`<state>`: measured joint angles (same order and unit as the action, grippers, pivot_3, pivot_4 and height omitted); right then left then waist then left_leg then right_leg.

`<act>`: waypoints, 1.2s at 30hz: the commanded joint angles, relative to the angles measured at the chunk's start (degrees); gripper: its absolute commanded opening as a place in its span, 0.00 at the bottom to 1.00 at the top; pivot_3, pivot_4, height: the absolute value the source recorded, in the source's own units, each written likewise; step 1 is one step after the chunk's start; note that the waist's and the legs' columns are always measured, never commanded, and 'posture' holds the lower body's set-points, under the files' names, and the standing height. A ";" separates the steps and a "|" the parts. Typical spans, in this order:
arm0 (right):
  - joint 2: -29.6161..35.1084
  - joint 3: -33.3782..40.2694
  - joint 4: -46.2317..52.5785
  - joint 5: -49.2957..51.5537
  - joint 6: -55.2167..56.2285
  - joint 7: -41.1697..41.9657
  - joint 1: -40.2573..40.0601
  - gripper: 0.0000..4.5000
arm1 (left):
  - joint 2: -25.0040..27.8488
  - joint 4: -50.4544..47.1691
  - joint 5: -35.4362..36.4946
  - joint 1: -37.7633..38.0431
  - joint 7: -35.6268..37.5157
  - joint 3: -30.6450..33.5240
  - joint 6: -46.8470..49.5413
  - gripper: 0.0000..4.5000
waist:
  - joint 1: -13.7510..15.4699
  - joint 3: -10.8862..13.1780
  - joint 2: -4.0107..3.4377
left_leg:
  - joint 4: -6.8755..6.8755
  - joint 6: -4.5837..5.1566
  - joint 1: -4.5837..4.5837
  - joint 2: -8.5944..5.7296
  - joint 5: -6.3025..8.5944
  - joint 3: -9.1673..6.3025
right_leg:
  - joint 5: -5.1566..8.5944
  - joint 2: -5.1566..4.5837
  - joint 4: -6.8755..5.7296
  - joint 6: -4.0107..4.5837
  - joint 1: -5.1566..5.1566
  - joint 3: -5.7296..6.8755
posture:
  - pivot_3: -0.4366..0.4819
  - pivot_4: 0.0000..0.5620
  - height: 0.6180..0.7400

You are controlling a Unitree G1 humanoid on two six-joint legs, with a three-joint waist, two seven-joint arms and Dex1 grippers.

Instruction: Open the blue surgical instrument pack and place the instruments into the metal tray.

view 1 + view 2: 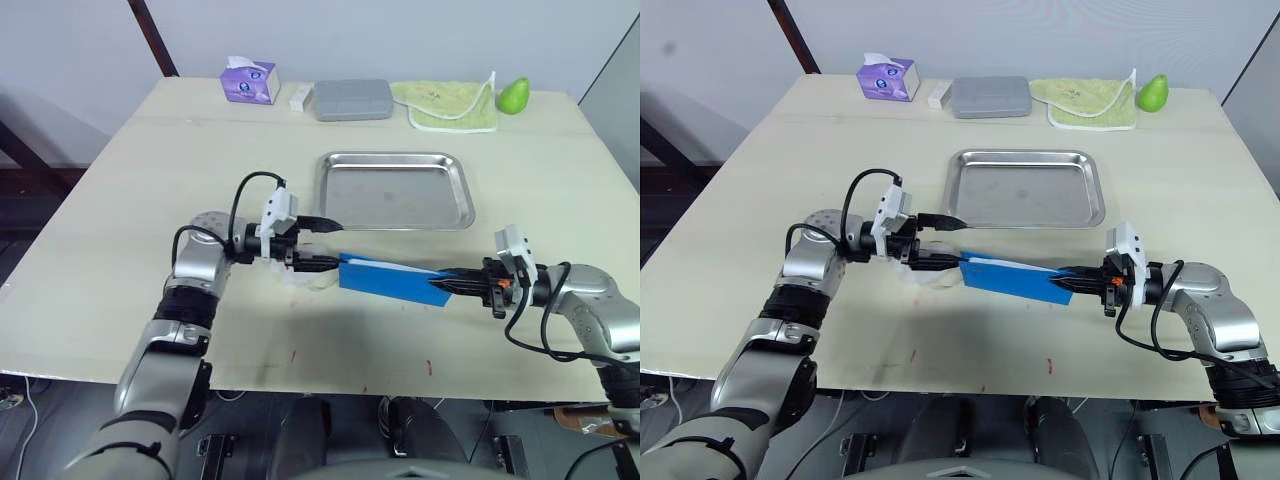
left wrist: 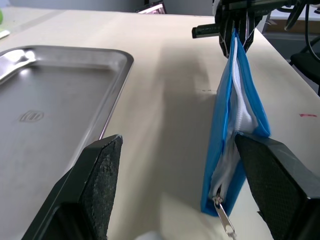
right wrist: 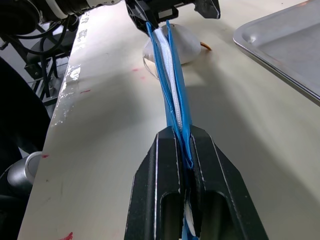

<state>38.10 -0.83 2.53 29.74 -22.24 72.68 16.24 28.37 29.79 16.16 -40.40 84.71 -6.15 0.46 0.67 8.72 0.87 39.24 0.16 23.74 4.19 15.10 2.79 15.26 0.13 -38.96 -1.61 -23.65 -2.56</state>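
Observation:
The blue surgical instrument pack [image 1: 390, 279] hangs on edge just above the table's front, in front of the metal tray [image 1: 395, 195], which holds nothing. My right gripper [image 1: 450, 285] is shut on the pack's right end, its fingers [image 3: 160, 165] clamping the blue edge. My left gripper [image 1: 338, 245] stands open at the pack's left end, where a zipper pull [image 2: 222, 217] dangles beside one finger [image 2: 270, 175]. The pack's top is closed by a white zipper. The instruments are hidden.
A whitish rounded lump [image 3: 172, 45] lies on the table under my left gripper. Along the far edge sit a purple tissue box [image 1: 250, 82], a grey rounded case [image 1: 352, 100], a yellow-green cloth [image 1: 445, 103] and a green pear [image 1: 513, 95].

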 commanded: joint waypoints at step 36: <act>1.61 0.91 12.31 1.86 -2.40 -2.64 -6.87 0.00 | 4.28 -30.78 3.40 18.30 -3.87 -2.15 12.24 0.00 | 0.01 0.00 -0.01 | 0.00 0.00 0.00 0.01 0.00 0.01 | 0.00 -0.02 0.02 0.00 0.00 -0.02 | 0.48 0.27 0.98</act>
<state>39.95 0.44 12.45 31.44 -25.81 70.34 9.35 32.56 1.14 19.11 -22.51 80.29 -7.30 14.06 0.68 8.72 0.86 39.24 0.16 23.71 4.20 15.11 2.80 15.27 0.11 -38.96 -1.61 -23.64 -2.59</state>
